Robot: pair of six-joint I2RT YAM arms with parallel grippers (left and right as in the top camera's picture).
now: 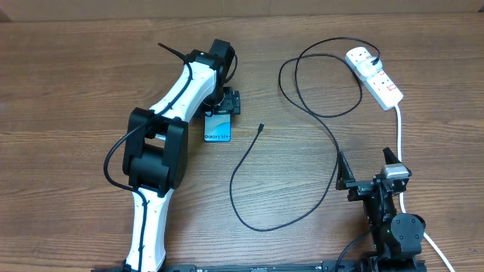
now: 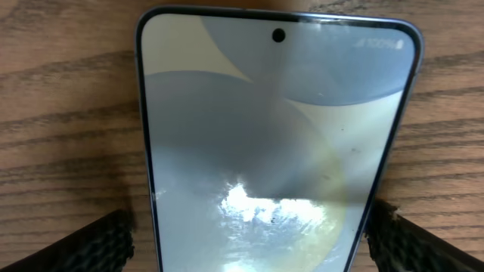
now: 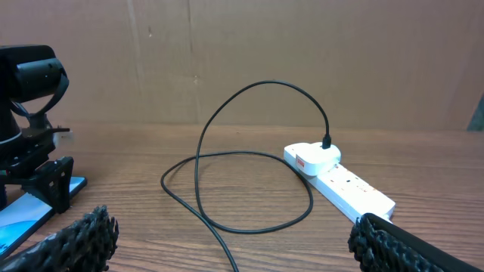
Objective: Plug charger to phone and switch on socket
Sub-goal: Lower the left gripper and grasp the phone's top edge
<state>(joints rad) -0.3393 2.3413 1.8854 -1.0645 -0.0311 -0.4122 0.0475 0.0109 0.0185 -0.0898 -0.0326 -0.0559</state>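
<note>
The phone [image 1: 218,130] lies flat on the table with its blue screen lit, and it fills the left wrist view [image 2: 272,143]. My left gripper [image 1: 225,103] is over its far end, open, with one finger on each side of the phone [image 2: 249,245]. The charger cable [image 1: 249,162] is thin and black, and its small plug tip [image 1: 260,127] lies free on the wood right of the phone. It loops across the table to a black plug [image 1: 376,59] in the white socket strip [image 1: 376,78]. My right gripper [image 1: 369,172] is open and empty, near the front right.
The socket's thick white cord [image 1: 398,128] runs forward past the right arm. The right wrist view shows the cable loop [image 3: 257,219], the socket strip [image 3: 344,181] and the left gripper over the phone [image 3: 23,215] at far left. A brown wall stands behind the table.
</note>
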